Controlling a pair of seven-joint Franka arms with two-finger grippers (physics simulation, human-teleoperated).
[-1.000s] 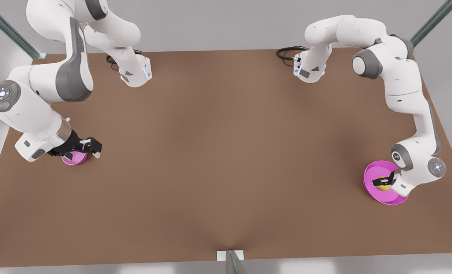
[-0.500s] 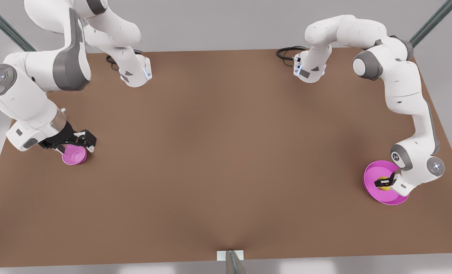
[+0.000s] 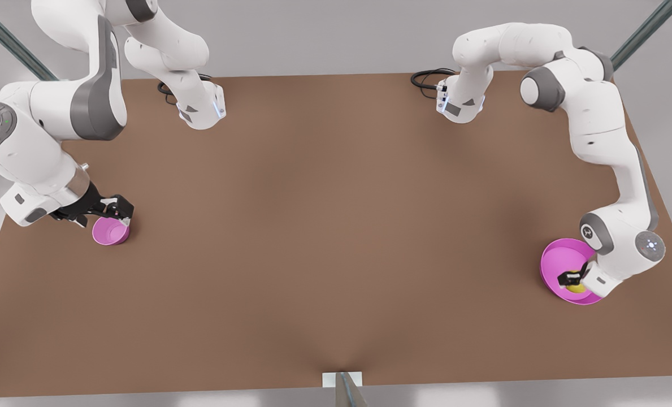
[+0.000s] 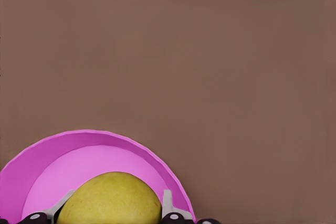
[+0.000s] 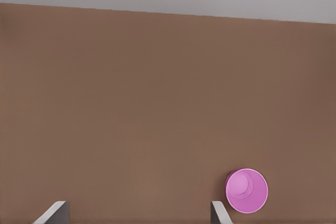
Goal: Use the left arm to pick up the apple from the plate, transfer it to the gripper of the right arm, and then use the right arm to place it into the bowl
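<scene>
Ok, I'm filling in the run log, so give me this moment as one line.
phase: grasp | left gripper: fingers either side of apple on plate | right gripper: open, empty, beside bowl

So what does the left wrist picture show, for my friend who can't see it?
A yellow-green apple sits on a pink plate, with the left gripper close around it, one pale finger on each side. Behind them stretches a bare brown table.
</scene>
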